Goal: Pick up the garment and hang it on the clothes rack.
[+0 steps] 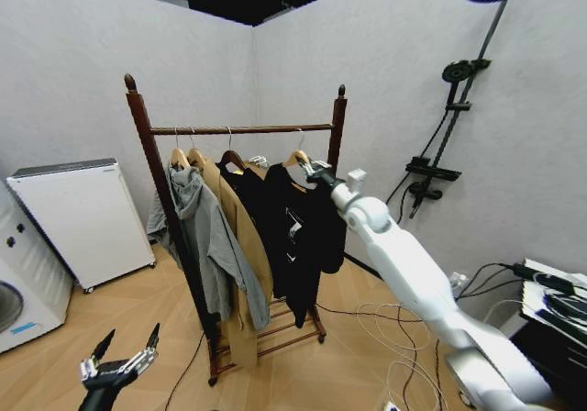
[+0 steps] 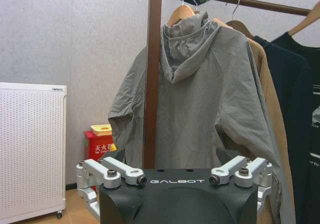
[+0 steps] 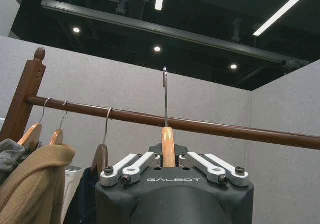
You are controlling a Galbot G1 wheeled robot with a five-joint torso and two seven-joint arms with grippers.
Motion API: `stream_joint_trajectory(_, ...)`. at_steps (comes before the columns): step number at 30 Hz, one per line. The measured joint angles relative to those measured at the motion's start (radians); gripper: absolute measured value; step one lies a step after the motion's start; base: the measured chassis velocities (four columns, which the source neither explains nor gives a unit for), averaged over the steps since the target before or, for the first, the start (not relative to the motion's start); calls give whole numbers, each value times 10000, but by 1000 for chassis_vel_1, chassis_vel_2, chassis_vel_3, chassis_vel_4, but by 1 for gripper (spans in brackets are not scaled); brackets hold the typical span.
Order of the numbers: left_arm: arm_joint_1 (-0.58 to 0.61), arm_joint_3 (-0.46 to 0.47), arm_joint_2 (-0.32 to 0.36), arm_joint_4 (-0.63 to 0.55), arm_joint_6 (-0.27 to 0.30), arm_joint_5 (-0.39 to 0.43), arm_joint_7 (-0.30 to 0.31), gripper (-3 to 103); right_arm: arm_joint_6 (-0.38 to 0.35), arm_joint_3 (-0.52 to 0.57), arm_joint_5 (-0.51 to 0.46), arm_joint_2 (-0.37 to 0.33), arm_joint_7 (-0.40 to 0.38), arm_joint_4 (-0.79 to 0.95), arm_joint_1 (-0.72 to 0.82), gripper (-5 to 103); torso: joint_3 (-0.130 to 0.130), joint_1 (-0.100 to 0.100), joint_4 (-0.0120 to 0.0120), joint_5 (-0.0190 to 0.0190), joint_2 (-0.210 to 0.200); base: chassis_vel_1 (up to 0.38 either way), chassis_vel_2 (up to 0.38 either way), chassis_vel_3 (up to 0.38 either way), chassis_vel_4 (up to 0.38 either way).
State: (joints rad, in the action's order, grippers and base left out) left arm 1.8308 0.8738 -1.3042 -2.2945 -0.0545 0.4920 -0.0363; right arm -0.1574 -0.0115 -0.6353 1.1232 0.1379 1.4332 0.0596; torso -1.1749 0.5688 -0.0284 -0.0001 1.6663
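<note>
The clothes rack (image 1: 238,129) is dark reddish-brown wood and stands in the room's corner. The black garment (image 1: 307,237) hangs at the rail's right end on a pale wooden hanger (image 3: 168,144). My right gripper (image 1: 316,168) is shut on that hanger's neck, just below the rail (image 3: 225,128). The metal hook (image 3: 165,94) rises past the rail; whether it rests on it I cannot tell. My left gripper (image 1: 119,365) hovers level with the hanging clothes, open and empty, facing the rack's left post (image 2: 152,74).
A grey hooded sweatshirt (image 1: 206,237), a tan coat (image 1: 240,246) and another dark garment (image 1: 252,200) share the rail. A white appliance (image 1: 83,218) stands left. A shower fixture (image 1: 459,72) hangs on the right wall. Cables (image 1: 394,338) lie on the floor. A red box (image 2: 100,141) sits behind.
</note>
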Motion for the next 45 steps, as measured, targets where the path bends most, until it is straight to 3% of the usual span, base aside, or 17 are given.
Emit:
stream_joint_trajectory(18, 0, 0, 0, 0, -1, 0, 0, 100, 394, -1258, 501, 1998, 206, -3665, -2643, 10, 1, 0, 3, -1, 0, 0, 0, 0, 0)
stream_joint_trajectory(26, 0, 0, 0, 0, 0, 0, 0, 100, 292, -1155, 593, 2868, -97, -5207, -3143, 10, 1, 0, 2, 0, 0, 0, 0, 0, 0)
stream_joint_trajectory(45, 0, 0, 0, 0, 0, 0, 0, 100, 454, -865, 838, 4391, 111, -7823, -3879, 10, 3, 0, 2, 0, 2, 0, 0, 0, 0)
